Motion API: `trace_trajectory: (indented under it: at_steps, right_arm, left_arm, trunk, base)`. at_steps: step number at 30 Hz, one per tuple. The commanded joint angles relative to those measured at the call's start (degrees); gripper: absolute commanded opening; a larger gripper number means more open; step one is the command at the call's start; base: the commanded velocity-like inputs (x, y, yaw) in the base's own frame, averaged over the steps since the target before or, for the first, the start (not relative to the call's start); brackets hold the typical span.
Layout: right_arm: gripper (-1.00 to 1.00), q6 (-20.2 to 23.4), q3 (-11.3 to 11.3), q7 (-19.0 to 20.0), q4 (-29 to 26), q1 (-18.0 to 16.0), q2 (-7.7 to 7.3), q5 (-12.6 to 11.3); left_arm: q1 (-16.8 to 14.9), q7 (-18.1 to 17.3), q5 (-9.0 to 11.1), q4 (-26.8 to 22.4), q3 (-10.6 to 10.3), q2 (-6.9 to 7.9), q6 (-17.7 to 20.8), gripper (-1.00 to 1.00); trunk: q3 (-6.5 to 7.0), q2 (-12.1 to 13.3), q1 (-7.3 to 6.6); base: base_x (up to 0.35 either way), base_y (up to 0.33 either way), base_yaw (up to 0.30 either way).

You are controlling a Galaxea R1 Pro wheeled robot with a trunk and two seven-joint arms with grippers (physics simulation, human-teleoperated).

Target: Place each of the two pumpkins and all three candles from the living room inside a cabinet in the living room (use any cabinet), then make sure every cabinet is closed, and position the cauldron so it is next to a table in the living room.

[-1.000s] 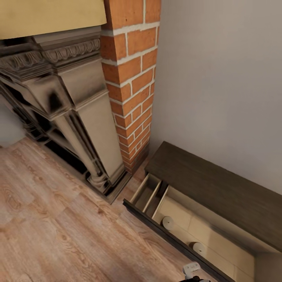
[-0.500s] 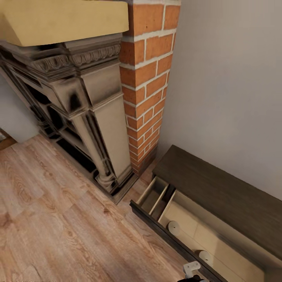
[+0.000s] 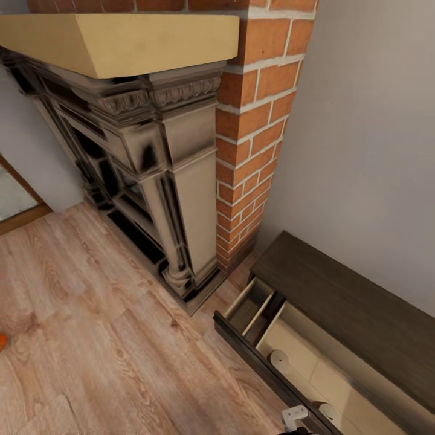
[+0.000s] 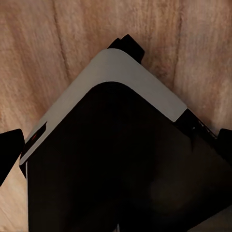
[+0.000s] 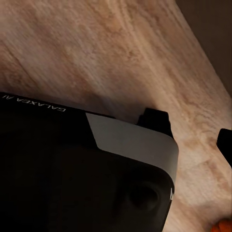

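The long dark brown cabinet point(image 3: 356, 302) stands low against the wall, right of the brick chimney. Its drawer point(image 3: 260, 356) is pulled out, and two pale round candles point(image 3: 279, 359) point(image 3: 329, 412) stand on its beige floor. A sliver of something orange point(image 3: 2, 341) lies on the floor at the head view's left edge; it may be a pumpkin. My left gripper point(image 4: 117, 149) is open above my own dark base, fingertips point(image 4: 9, 154) far apart. My right gripper point(image 5: 116, 150) also looks open, with one fingertip point(image 5: 226, 145) at the frame edge. The cauldron is out of view.
An ornate dark fireplace point(image 3: 151, 163) with a tan mantel point(image 3: 121, 39) juts out left of the red brick chimney point(image 3: 260, 121). Light wood plank floor point(image 3: 109, 350) spreads in front. A framed pane point(image 3: 15, 199) sits at the far left. A pale piece of my arm point(image 3: 294, 415) hangs beside the drawer front.
The camera has swung left: fireplace, chimney and cabinet slid to the right in the picture. The framed pane and the orange sliver came into view at the left.
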Motion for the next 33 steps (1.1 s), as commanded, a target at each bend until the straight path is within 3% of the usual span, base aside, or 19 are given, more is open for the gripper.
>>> trace_trajectory:
  at_steps: [1, 33]
  right_arm:
    - [1.00, -0.2, -0.5, 0.1, 0.1, 0.1, 0.05, 0.5]
    - [1.00, 0.0, -0.5, 0.2, 0.1, 0.2, 0.57, 0.4]
  left_arm:
    - [0.0, 0.4, 0.5, -0.2, -0.4, 0.07, 0.1, 1.00]
    - [0.0, 0.4, 0.5, -0.1, -0.4, 0.05, 0.1, 1.00]
  trunk:
    - [0.03, 0.0, 0.00]
    - [1.22, 0.0, 0.00]
  base:
    - [0.000, 0.000, 0.233]
    - [0.000, 0.000, 0.274]
